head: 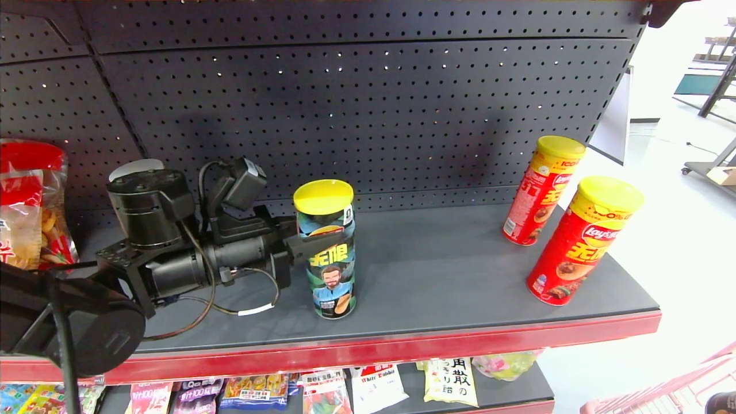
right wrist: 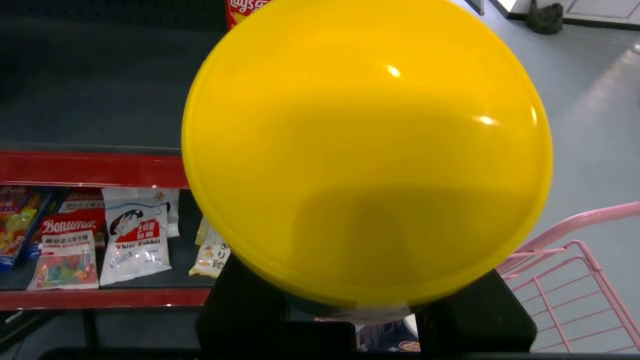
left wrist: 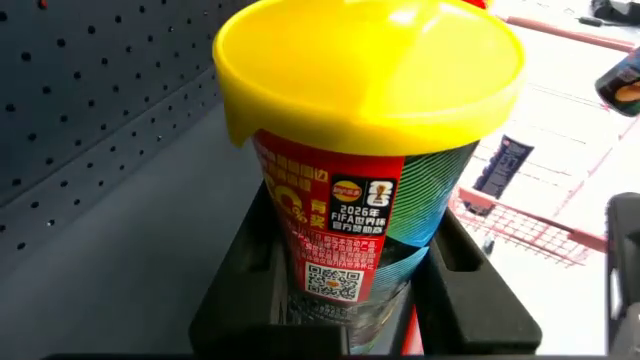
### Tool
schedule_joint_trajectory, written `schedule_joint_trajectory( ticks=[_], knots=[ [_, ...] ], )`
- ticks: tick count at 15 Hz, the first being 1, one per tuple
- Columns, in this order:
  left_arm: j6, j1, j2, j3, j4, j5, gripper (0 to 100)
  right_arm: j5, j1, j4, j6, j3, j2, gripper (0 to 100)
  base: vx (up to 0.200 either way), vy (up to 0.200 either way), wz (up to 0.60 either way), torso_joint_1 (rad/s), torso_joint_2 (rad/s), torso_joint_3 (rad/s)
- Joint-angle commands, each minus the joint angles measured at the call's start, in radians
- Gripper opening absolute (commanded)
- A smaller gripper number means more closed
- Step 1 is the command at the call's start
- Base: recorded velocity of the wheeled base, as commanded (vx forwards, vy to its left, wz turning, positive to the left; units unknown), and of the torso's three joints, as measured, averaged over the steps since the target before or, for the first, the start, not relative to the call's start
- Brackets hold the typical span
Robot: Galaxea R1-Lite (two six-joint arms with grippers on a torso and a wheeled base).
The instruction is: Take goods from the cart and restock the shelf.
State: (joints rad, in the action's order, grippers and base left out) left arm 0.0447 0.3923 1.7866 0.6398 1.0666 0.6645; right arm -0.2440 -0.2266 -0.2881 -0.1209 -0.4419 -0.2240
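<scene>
Two red chip cans [head: 543,190] [head: 583,241] with yellow lids stand near the right end of the grey shelf [head: 437,270], one behind the other and slightly apart. Near the middle of the shelf a blue-green chip can [head: 330,276] stands upright on the board, and the left end effector [head: 316,248] reaches in from the left, its fingers pressed against both sides of the can's upper body. The right end effector [right wrist: 360,320] is closed around a second chip can [right wrist: 365,150], whose yellow lid faces the wrist camera; it is held off the shelf, above the pink cart [right wrist: 580,270]. Black pegboard [head: 368,115] backs the shelf, a snack bag [head: 29,213] sits at its left end, and more snack packets [head: 379,385] lie on the lower shelf.
</scene>
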Motion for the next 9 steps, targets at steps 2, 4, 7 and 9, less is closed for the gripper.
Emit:
schedule_joint_trajectory(
  ticks=[2,4,7,9],
  knots=[
    [-0.002,0.017,0.042,-0.006,0.019,-0.013,0,0.0,0.0,-0.002,0.0,0.002,-0.003,0,0.0,0.0,0.0,0.0,0.0,0.0],
    [-0.006,0.028,0.034,-0.017,0.019,-0.017,0,-0.001,0.0,0.0,0.0,0.005,-0.008,0,0.0,0.0,0.0,0.0,0.0,0.0],
    [-0.008,0.028,0.022,-0.045,0.019,-0.023,0,-0.001,0.0,0.0,0.0,0.006,-0.009,0,0.0,0.0,0.0,0.0,0.0,0.0],
    [-0.012,0.03,0.01,-0.072,0.019,-0.032,0,-0.001,0.0,0.0,0.0,0.008,-0.009,0,0.0,0.0,0.0,0.0,0.0,0.0]
  ],
)
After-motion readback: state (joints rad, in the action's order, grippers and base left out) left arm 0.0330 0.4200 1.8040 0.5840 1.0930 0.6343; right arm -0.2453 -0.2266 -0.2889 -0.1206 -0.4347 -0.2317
